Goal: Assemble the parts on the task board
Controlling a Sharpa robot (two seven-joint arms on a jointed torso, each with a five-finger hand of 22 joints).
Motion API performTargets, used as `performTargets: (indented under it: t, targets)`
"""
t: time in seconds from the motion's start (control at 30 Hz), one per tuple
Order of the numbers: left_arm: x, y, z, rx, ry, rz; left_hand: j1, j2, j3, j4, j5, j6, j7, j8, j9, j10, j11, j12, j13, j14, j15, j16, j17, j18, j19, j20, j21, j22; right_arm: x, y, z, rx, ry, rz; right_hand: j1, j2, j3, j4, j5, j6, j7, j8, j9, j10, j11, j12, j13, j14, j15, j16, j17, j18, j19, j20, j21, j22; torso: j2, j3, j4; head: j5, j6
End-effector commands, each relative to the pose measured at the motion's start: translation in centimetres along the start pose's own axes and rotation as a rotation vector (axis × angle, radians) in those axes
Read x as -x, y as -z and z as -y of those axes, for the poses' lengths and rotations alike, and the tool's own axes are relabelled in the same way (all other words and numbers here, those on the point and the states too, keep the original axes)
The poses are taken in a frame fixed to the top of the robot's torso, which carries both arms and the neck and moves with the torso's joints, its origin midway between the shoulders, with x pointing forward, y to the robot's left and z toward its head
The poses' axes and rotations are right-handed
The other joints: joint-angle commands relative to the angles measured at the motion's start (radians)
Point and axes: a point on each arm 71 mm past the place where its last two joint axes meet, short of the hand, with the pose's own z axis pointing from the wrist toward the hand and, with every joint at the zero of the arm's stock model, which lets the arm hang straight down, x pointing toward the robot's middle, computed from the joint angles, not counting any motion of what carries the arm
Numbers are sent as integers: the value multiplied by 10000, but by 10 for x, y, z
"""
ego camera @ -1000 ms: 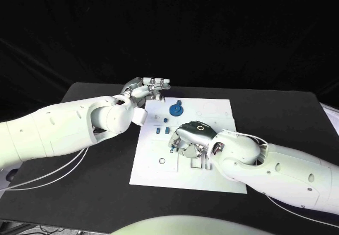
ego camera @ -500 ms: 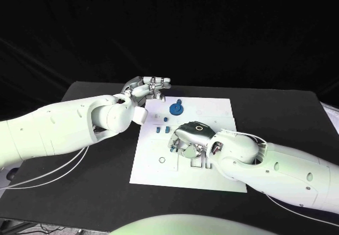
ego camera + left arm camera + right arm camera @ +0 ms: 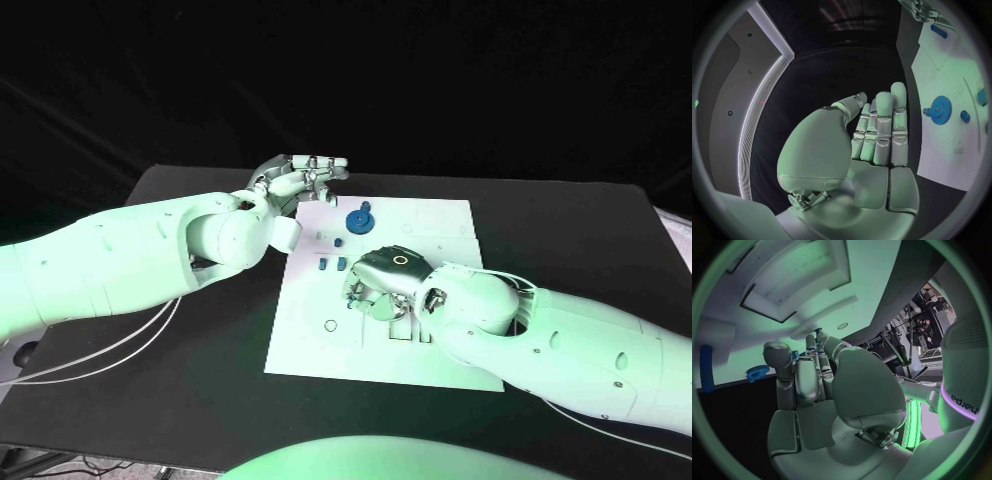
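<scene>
The left robot hand (image 3: pixel 300 181) hovers off the task board's (image 3: pixel 447 225) far left corner, fingers straight and together, holding nothing. A blue gear part (image 3: pixel 359 221) sits near the board's far edge. The right robot hand (image 3: pixel 382 285) is at mid-board, fingers down; its grip cannot be told

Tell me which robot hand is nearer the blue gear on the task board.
Left, narrowly. The left robot hand hovers off the task board's far-left corner, just beyond the blue gear. The right robot hand is over the board's middle, on the near side of the gear.
</scene>
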Motion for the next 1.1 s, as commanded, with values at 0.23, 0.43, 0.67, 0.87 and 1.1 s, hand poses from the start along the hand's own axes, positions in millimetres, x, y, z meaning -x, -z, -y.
performTargets:
  t: [0.23, 0.43, 0.67, 0.87, 1.1]
  targets:
    - [-3, 0, 0, -42, 37, -230, 4, 102, -42, -11, 34, -51, -4, 15, -10, -83, -2, 32, -17, -56, -2, -57, -9, 191, -35, 46, -64, -15, -6, 0, -1, -303, 522, -769, -145, -5, 25, -9, 40, 45, 31, 21, 32, 9, 63, -64, 12, 468, 62, 54, 9, -78, 6, 48, 50, 12, 5, 4, 4, 1, -40]
    - [-3, 0, 0, -40, 26, -239, 4, 102, -42, -11, 34, -51, -4, 15, -10, -83, -2, 32, -17, -56, -2, -57, -9, 191, -35, 46, -64, -15, -6, -1, -5, -212, 513, -787, -180, -16, 10, -10, 40, 52, 24, 23, 41, 21, 61, -70, 15, 467, 63, 60, 10, -76, 6, 54, 57, 19, -2, -3, 12, -1, -54]
    - [-3, 0, 0, -33, 9, -231, 4, 102, -42, -11, 34, -51, -4, 15, -10, -83, -2, 32, -17, -56, -2, -57, -9, 191, -35, 46, -64, -15, -6, 0, -6, -152, 352, -743, -768, -487, -419, 143, 351, -394, 213, -173, -31, -440, 243, -303, -14, 457, 229, 121, 27, -81, -31, 165, 66, 15, -2, -1, -1, 11, -66]
    - [-3, 0, 0, -6, 10, -240, 4, 102, -42, -11, 34, -51, -4, 15, -10, -83, -2, 32, -17, -56, -2, -57, -9, 191, -35, 46, -64, -15, -1, 1, -4, -284, 177, -14, -1166, -974, -1406, 294, 555, -1365, 389, -171, -246, -1704, 460, -254, -2, 330, 378, -75, -280, 42, -382, 349, -372, -662, 0, 3, -6, 4, -57]
    - [-2, 0, 0, 17, 11, -246, 11, 107, -46, -25, 36, -65, 0, 19, -9, -103, 2, 45, -18, -63, 1, -57, -20, 192, -35, 50, -73, -22, 7, 5, 0, -487, -9, 1139, -928, -866, -2204, 306, 824, -1927, 446, -142, -348, -2396, 548, -12, 37, 199, 449, -272, -600, 126, -619, 427, -697, -1134, -1, 8, 10, -31, -32]
